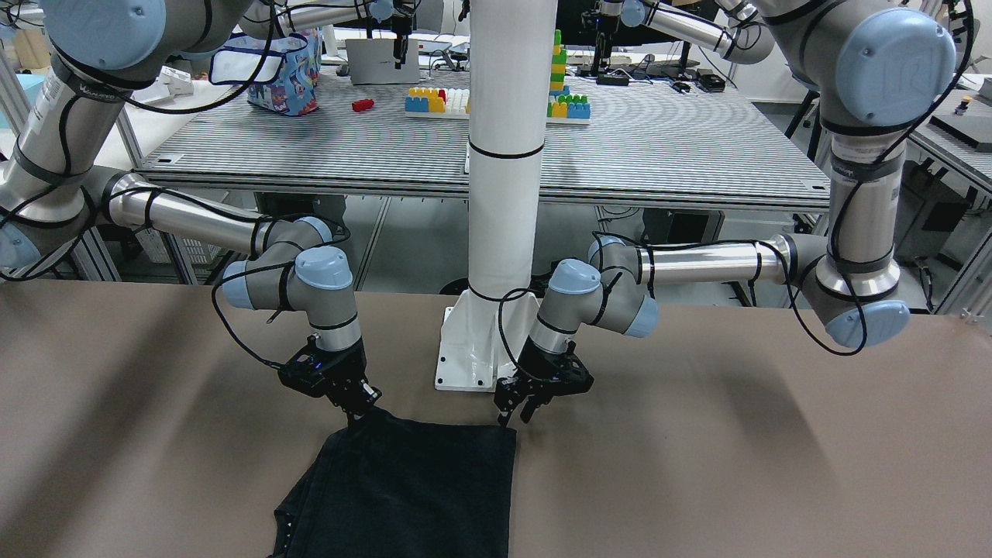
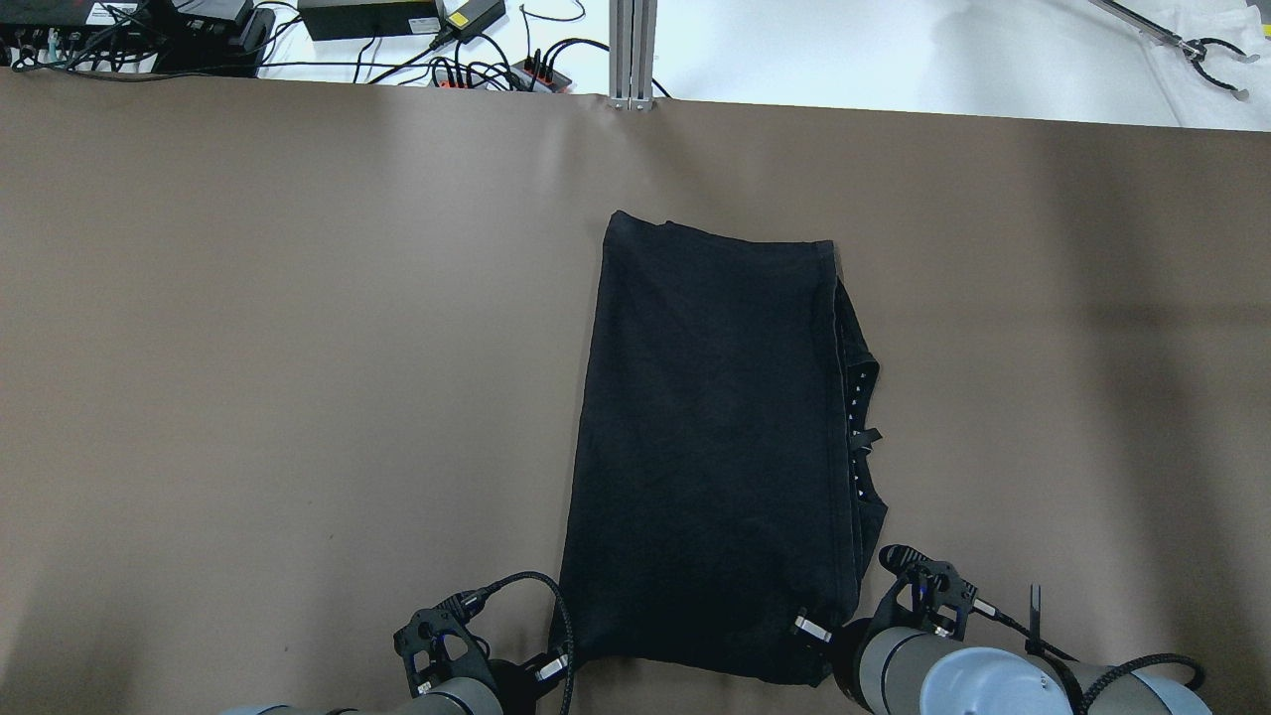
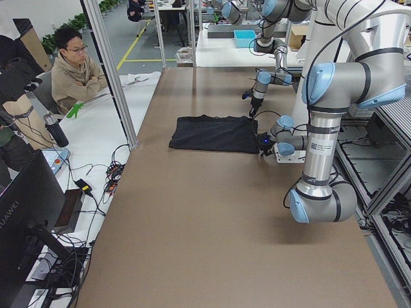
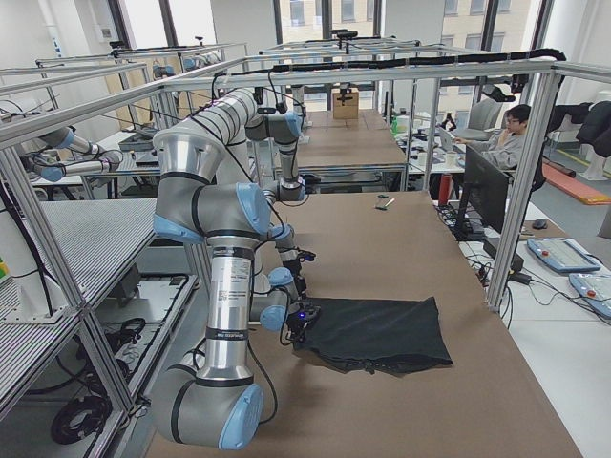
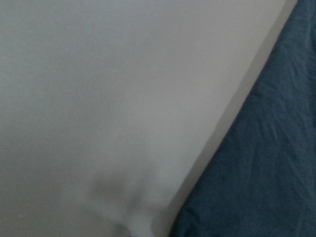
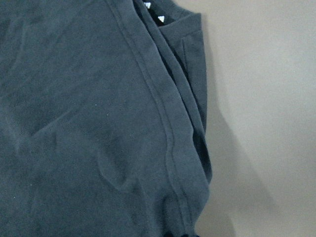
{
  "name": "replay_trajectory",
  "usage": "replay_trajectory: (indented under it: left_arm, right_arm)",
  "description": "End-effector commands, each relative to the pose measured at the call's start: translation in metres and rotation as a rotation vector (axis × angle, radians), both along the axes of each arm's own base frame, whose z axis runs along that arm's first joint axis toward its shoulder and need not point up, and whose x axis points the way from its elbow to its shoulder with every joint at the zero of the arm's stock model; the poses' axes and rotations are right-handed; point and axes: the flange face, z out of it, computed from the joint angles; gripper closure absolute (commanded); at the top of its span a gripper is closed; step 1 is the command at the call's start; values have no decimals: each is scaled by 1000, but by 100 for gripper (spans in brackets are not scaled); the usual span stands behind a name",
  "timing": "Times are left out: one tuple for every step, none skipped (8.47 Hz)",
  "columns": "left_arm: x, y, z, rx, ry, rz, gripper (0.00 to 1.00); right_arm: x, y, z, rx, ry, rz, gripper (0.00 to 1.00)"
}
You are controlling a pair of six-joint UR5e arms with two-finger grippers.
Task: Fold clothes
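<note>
The clothes (image 2: 710,447) are one black garment lying folded into a long rectangle in the middle of the brown table, its near end at the robot's side. A hem with small white marks (image 6: 160,19) shows along its right edge. My right gripper (image 1: 358,415) is at the near right corner, shut on the fabric, which rises to a small peak there. My left gripper (image 1: 516,416) stands open just beside the near left corner (image 1: 508,428), fingers apart and holding nothing. The left wrist view shows only bare table and the garment's edge (image 5: 266,173).
The white post and its base (image 1: 469,349) stand right behind the garment's near end, between both arms. Cables and power bricks (image 2: 467,60) lie beyond the table's far edge. Seated people (image 3: 74,70) are at the side benches. Bare brown table (image 2: 248,348) stretches left and right.
</note>
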Motion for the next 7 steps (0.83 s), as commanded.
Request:
replay_trajectory:
  left_arm:
    - [11, -2, 13, -2, 10, -6, 39]
    - [14, -1, 15, -5, 22, -5, 39]
    - [15, 0, 15, -7, 23, -4, 43]
    - [14, -1, 14, 0, 26, -17, 56]
    - [12, -2, 10, -1, 35, -20, 83]
    - [11, -3, 6, 0, 45, -21, 100]
    - [10, -4, 3, 2, 52, -22, 100]
  right_arm:
    - [0, 0, 0, 1, 0, 1, 100]
    - [0, 0, -1, 1, -1, 1, 100]
    - [0, 0, -1, 1, -1, 1, 100]
    - [1, 0, -1, 1, -3, 1, 100]
    - [1, 0, -1, 1, -3, 1, 100]
    - [1, 0, -1, 1, -3, 1, 100]
    - [1, 0, -1, 1, -3, 1, 100]
